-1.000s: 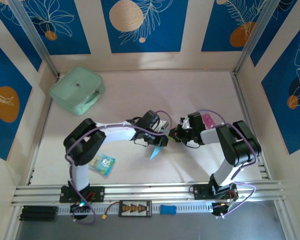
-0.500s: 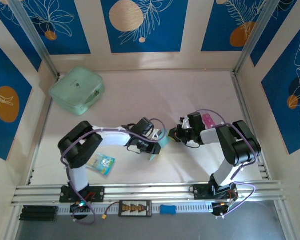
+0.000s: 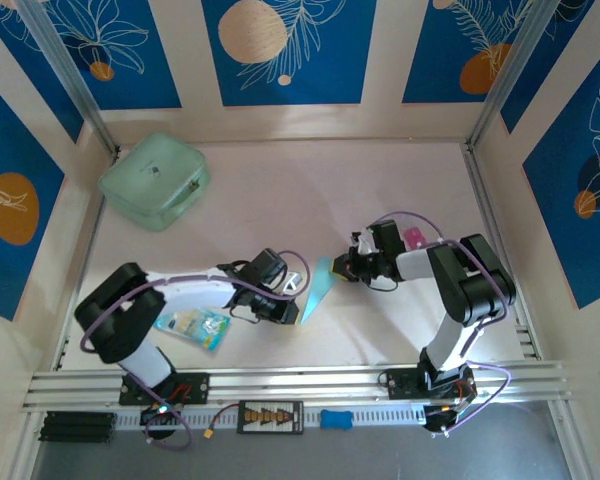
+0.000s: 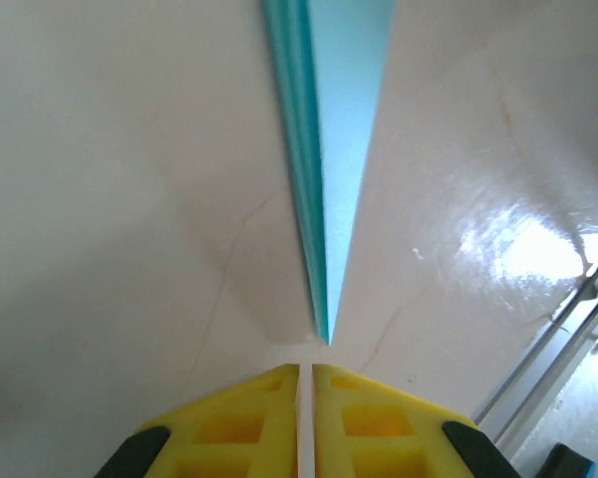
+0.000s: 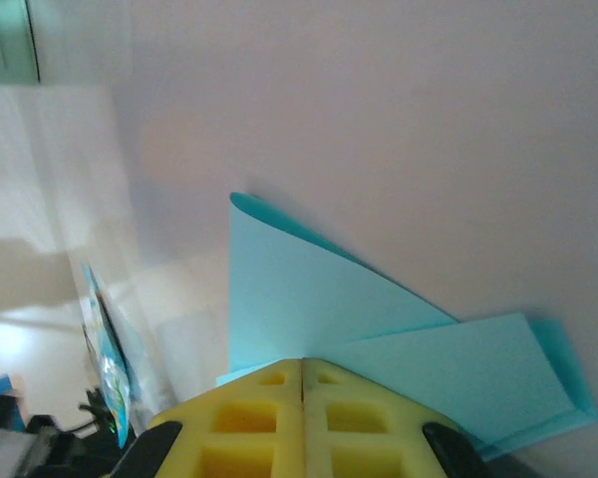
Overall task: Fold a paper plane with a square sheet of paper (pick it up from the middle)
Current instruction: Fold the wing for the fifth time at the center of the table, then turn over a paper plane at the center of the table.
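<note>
Right gripper [image 3: 341, 268] clamps the paper plane [image 3: 320, 287] by its wide end.
Left gripper [image 3: 293, 310], slightly open and seemingly empty, sits just off the nose; it should open wider and take the ridge squarely.

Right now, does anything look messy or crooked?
Yes. The paper plane pinched in the right jaws looks untidy. Its flaps fan apart instead of lying stacked, and one corner curls up off the table.
</note>
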Motion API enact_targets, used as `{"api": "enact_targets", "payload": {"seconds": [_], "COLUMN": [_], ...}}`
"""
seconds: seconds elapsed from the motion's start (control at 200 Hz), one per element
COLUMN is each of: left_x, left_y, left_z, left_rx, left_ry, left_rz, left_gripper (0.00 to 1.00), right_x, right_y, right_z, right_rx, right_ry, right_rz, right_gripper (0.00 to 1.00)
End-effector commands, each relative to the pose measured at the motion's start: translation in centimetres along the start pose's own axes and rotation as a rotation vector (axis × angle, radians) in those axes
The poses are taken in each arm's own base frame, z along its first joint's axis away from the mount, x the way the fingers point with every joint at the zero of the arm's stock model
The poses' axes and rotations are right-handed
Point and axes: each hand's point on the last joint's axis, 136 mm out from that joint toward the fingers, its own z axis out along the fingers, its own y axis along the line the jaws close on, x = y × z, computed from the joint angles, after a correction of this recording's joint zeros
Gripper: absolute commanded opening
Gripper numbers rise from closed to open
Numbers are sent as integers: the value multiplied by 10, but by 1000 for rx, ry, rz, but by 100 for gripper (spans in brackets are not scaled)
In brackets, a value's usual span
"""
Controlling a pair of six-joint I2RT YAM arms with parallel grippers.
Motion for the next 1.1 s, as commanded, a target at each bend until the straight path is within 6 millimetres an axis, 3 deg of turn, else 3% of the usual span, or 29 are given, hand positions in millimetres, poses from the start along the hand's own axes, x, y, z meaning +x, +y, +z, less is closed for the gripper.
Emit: {"api": "enact_targets", "payload": {"seconds": [0.0,0.16,0.25,0.385,0.565,0.815,1.095], "left_x": [-18,-35,-45,-61,-75,-79,-78], "left_y": [2,19,14,6,8,8,6], "left_z": [-20,-29,-25,-14,3,15,23], "left_rx": [-43,-55,19,70,66,74,96], "left_ry": [-106,-171,-168,-145,-115,-78,-43], "left_rz": [1,-89,-116,-113,-115,-111,-107], "left_gripper": [13,15,20,25,26,26,27], "right_x": [15,16,11,10,30,52,61], "right_y": [20,43,52,42,31,26,19], "right_z": [8,7,-6,-27,-39,-39,-31], "right_rx": [-55,-97,-75,45,68,75,90], "right_ry": [113,130,78,-18,-59,-63,-45], "right_rz": [-131,-207,-215,-126,-32,12,30], "right_gripper": [6,7,9,17,22,23,23]}}
